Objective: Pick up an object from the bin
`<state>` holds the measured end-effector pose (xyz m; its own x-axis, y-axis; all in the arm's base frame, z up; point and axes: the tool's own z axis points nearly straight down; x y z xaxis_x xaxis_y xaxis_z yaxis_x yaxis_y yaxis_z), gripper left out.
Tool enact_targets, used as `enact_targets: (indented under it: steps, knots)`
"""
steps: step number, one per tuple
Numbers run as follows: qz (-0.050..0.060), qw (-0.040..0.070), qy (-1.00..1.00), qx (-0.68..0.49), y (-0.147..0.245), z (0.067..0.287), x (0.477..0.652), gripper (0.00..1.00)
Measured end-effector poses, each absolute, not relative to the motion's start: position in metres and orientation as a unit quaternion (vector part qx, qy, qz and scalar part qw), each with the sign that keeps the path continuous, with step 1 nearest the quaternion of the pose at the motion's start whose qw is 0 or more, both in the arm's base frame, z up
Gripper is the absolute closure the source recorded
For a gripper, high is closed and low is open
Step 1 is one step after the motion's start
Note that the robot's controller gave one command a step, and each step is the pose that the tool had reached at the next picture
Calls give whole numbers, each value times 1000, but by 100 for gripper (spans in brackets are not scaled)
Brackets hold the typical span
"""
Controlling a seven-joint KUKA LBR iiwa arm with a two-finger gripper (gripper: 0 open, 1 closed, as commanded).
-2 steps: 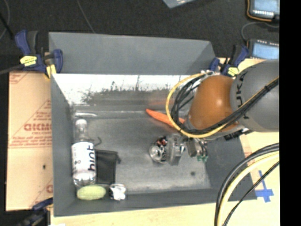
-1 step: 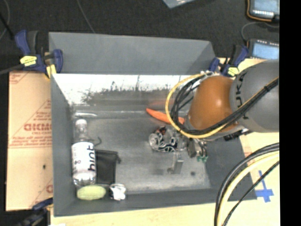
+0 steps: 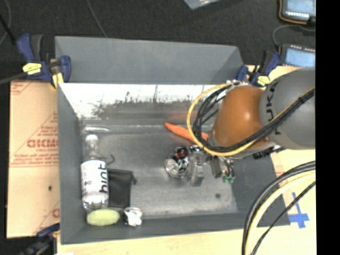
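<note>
My gripper (image 3: 203,168) hangs low over the right middle of the bin floor, just below the arm's orange cover. Right beside it on the left lies a small shiny clear thing with dark and red bits (image 3: 176,163), touching or nearly touching the gripper. A long orange thing (image 3: 179,130) lies behind them, and its right end is hidden under the cover. I cannot make out anything held in the gripper.
Along the left wall lies a clear bottle with a white label (image 3: 94,178). A black flat thing (image 3: 120,187) rests against it. In the front left corner sit a yellow-green oval thing (image 3: 103,217) and a small white crumpled thing (image 3: 133,215). The arm and its cables cover the bin's right side.
</note>
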<state>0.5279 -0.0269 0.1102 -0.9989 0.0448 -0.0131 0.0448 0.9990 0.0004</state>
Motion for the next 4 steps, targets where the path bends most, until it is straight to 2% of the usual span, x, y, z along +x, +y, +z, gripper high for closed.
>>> enact_targets:
  steps: [1,2,3,4]
  knots:
    - [0,7,1000,22,-27,110,528,0]
    - [0,7,1000,22,-27,110,528,0]
    - [0,7,1000,20,2,143,581,0]
    - [1,12,1000,28,8,157,598,0]
